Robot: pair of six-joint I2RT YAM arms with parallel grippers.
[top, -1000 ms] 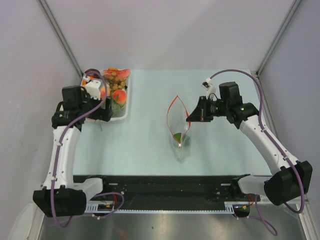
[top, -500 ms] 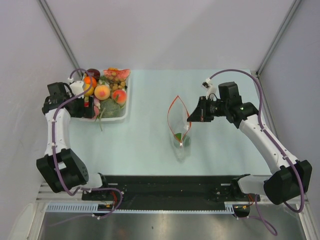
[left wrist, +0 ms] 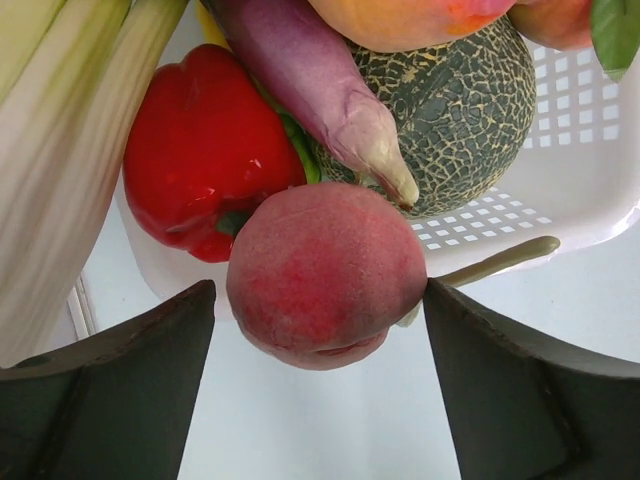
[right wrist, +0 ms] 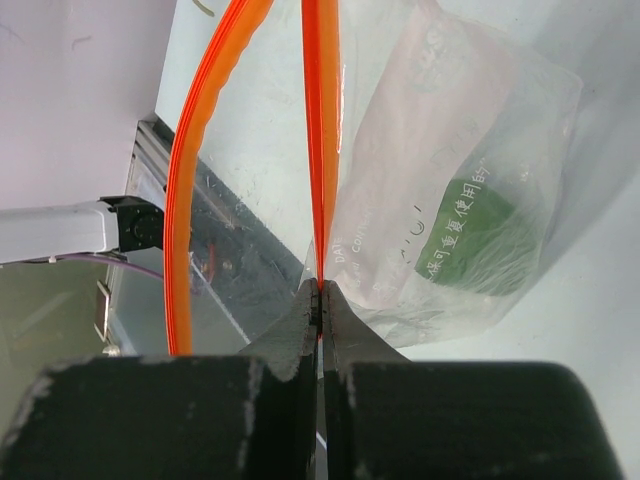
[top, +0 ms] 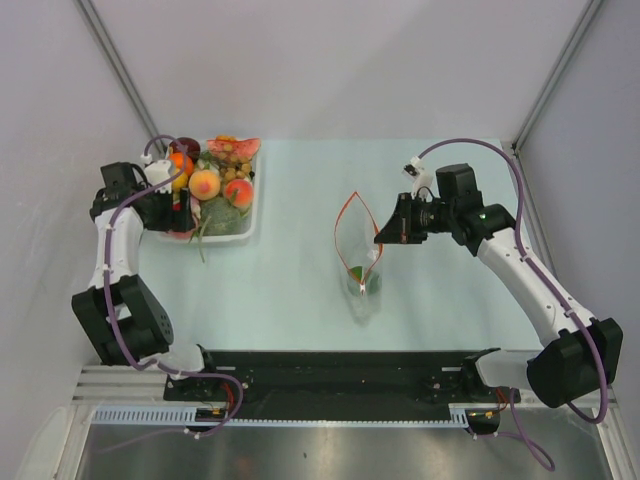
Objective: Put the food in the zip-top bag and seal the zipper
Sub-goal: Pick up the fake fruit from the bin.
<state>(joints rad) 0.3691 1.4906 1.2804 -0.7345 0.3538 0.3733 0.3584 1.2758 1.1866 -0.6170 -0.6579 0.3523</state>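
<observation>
The food lies heaped in a white tray (top: pixel 250 205) at the left: a peach (left wrist: pixel 325 275), a red pepper (left wrist: pixel 205 150), a netted melon (left wrist: pixel 455 110) and a purple aubergine (left wrist: pixel 320 90). My left gripper (left wrist: pixel 320 290) (top: pixel 183 212) is open at the tray's near left corner. Its fingers (left wrist: pixel 150 370) stand on either side of the peach. The clear zip-top bag (top: pixel 358 255) stands mid-table with its mouth spread. My right gripper (right wrist: pixel 321 285) (top: pixel 379 240) is shut on the bag's orange zipper (right wrist: pixel 320 120). A green piece (right wrist: pixel 480 235) lies inside the bag.
Pale celery-like stalks (left wrist: pixel 70 150) fill the left of the left wrist view. More fruit (top: pixel 232 150) is piled at the tray's far end. Grey walls close in the table on three sides. A black rail (top: pixel 330 375) runs along the near edge.
My left arm has folded back to the left, bringing its gripper from over the tray to the tray's near left corner by the peach. The right arm and bag have not moved.
</observation>
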